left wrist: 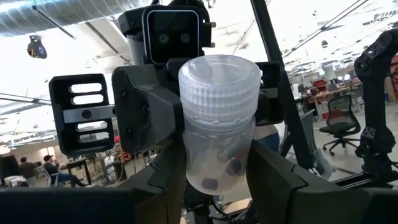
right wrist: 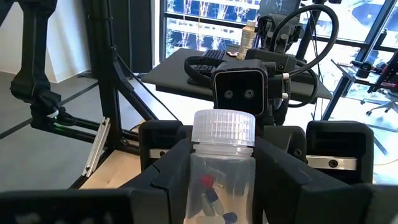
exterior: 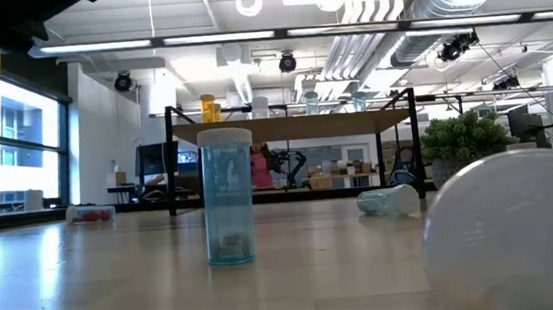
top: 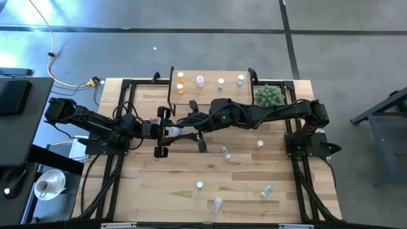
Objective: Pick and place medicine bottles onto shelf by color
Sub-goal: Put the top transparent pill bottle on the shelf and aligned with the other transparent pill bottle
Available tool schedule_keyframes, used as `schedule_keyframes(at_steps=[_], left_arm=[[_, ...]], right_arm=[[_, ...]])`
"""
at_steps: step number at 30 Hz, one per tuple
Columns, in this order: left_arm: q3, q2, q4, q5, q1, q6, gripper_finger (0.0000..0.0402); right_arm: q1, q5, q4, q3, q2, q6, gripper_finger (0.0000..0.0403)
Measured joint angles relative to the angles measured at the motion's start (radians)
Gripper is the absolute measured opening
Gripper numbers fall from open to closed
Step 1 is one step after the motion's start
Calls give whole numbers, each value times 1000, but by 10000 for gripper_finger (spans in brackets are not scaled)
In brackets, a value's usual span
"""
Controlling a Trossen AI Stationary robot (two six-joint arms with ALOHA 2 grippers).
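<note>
A: Where's the bottle [top: 173,131] relative to the shelf [top: 210,94]?
B: Over the surface [top: 241,184] just near of the shelf, toward its left end, lifted between both arms.
A: Who holds it?
B: Left gripper [top: 166,131] and right gripper [top: 191,121] face each other; both sets of fingers look clamped on it, cap [left wrist: 219,78] up, its long axis upright between them

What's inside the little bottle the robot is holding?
A few small pills, red and blue ones. The little bottle has its sides partly covered by the dark jaws, so I can't count them.
</note>
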Motion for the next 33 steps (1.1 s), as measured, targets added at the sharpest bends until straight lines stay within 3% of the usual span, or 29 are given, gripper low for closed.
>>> schedule_keyframes(at_steps=[4, 9, 16, 19, 26, 30, 33], left_arm=[[0, 0, 0, 0, 0, 0, 129], [1, 0, -11, -10, 0, 0, 129], [1, 0, -63, -127, 0, 25, 129], [1, -1, -75, -164, 0, 27, 129], [2, -3, -155, -314, 1, 73, 129], [2, -9, -232, -433, 3, 79, 129], [29, -15, -344, -459, 18, 60, 129]], right_arm=[[0, 16, -2, 0, 0, 2, 142], [1, 52, -22, 0, -1, 4, 182], [-1, 116, -111, 0, -15, 0, 225], [-2, 175, -187, -1, -44, 0, 227], [-11, 193, -258, -2, -125, -4, 228], [-28, 274, -268, -2, -168, -7, 229], [-56, 292, -272, -2, -191, -7, 229]])
